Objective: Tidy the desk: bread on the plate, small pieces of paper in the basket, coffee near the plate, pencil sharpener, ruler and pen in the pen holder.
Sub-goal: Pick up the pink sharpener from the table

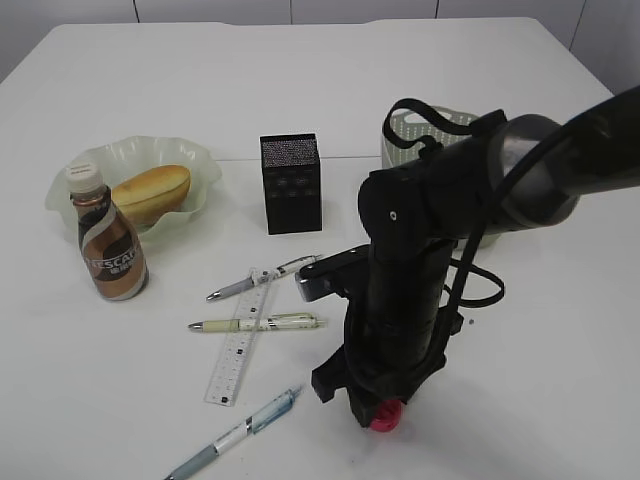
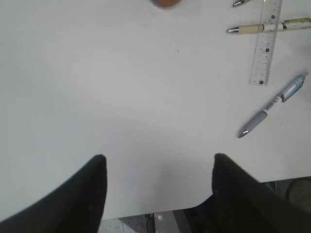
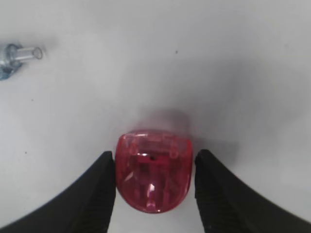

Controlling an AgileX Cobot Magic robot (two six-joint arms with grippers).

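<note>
Right pincer [image 3: 154, 182] is standing over the red pencil sharpener [image 3: 153, 170], fingers flanking it closely on both sides, contact uncertain; the sharpener is resting on the table [image 1: 520, 380]. Left pincer [image 2: 158, 189] is hanging open, empty. Black pen holder [image 1: 291, 183] is standing beyond, pens outside it; bread [image 1: 151, 192] is sitting on the plate [image 1: 75, 170].
</note>
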